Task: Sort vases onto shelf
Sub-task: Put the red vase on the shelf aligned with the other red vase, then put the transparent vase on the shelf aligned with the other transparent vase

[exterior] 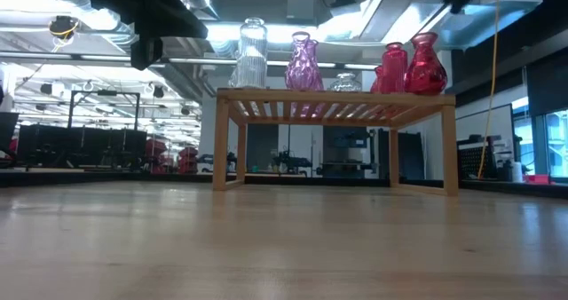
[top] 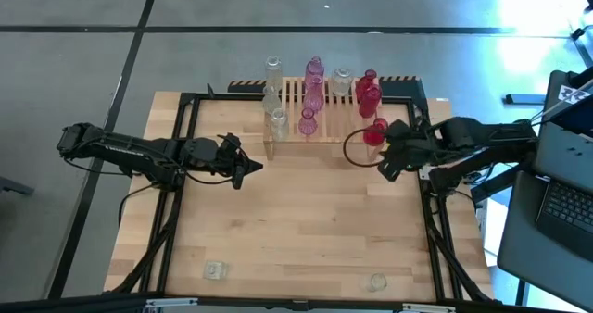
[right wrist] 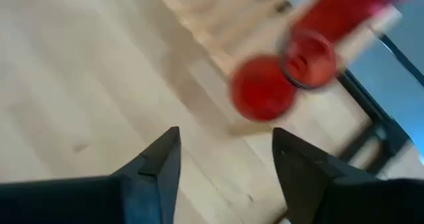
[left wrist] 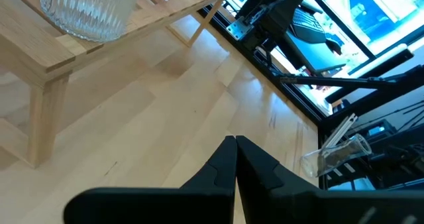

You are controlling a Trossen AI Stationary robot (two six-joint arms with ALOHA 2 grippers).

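The wooden shelf (top: 320, 109) stands at the table's far middle. On it are clear vases (top: 273, 98) at the left, pink vases (top: 314, 95) in the middle, a clear one (top: 343, 80) and red vases (top: 369, 91) at the right. One red vase (top: 373, 133) (right wrist: 264, 95) stands at the shelf's near right corner. My right gripper (top: 385, 157) (right wrist: 225, 141) is open, just near and right of that red vase, apart from it. My left gripper (top: 256, 168) (left wrist: 235, 144) is shut above the table, near and left of the shelf.
Two clear vases (top: 215, 270) (top: 376, 281) stand near the table's near edge. A dark cable loop (top: 352, 148) lies beside the shelf's near right corner. The black frame (top: 185, 118) runs along the table's sides. Bare planks (top: 315, 220) lie between the shelf and the near vases.
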